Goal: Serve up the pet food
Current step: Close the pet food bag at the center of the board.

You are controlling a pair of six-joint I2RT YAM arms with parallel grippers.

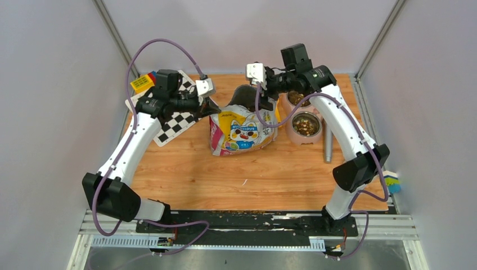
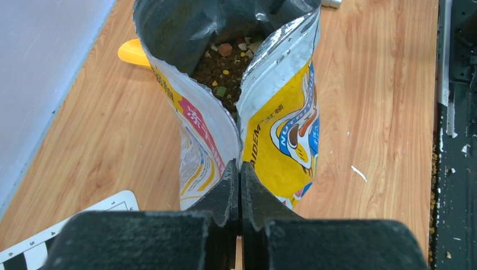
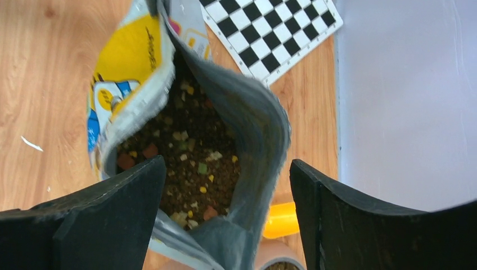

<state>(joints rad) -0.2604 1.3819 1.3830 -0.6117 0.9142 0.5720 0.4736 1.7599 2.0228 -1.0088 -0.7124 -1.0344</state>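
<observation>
The pet food (image 2: 220, 72) is a brown heap with coloured bits inside the open cartoon-cat bag (image 1: 242, 132), which stands mid-table. My left gripper (image 2: 240, 167) is shut on the bag's side seam and holds that edge; in the top view the left gripper (image 1: 210, 106) sits at the bag's upper left. Over the bag's mouth my right gripper (image 3: 225, 169) stands open, its fingers (image 3: 129, 197) either side of the grey inner wall with the pet food (image 3: 191, 163) below. A yellow scoop (image 3: 281, 220) lies just right of the bag. More kibble fills the pink bowl (image 1: 319, 134).
A second pink bowl (image 1: 288, 104) stands behind the first, right of the bag. A metal cylinder (image 1: 327, 147) lies near the right arm. A checkerboard card (image 1: 179, 115) and a yellow block (image 1: 142, 82) are at the back left. A sponge (image 1: 392, 181) sits at the right edge.
</observation>
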